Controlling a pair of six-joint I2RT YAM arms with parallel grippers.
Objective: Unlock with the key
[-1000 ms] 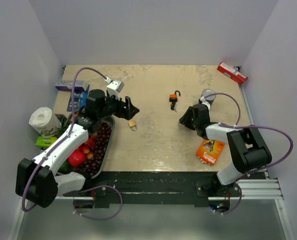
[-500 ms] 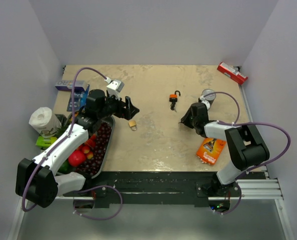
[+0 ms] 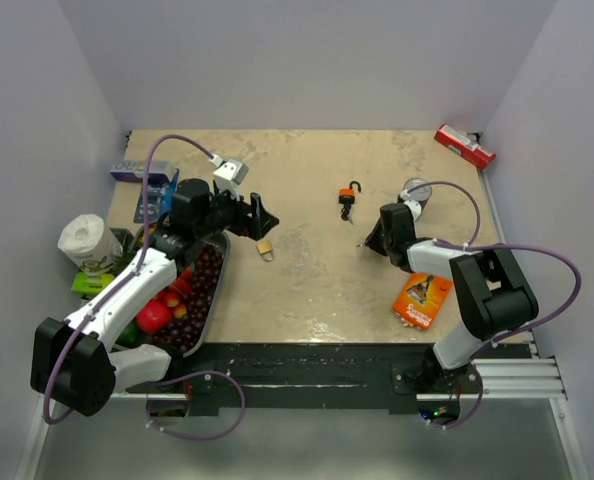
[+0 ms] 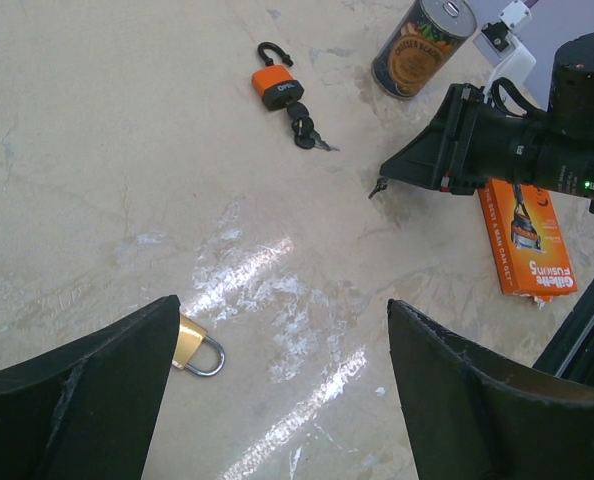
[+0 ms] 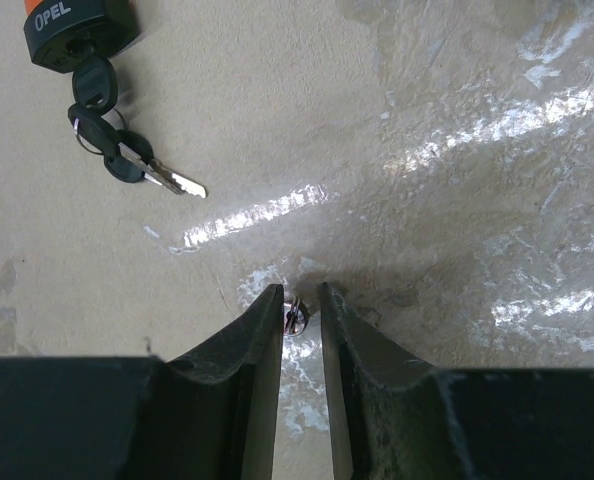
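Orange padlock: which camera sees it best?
The left wrist view: the whole orange padlock shows, shackle open, keys at its base. The right wrist view catches only its bottom edge at the frame's corner; the top view shows it whole but tiny.

Key [image 5: 152, 175] is lying just before the far padlock [image 5: 77, 30], left-ahead of my right pincer [image 5: 299, 295]; can [image 3: 415, 192] is standing right of both.

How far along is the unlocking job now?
Done: the orange padlock looks open, a black-headed key in it. Under way: the right gripper is closing around a tiny metal piece, perhaps a key. To do: the brass padlock lies shut by the open left gripper.
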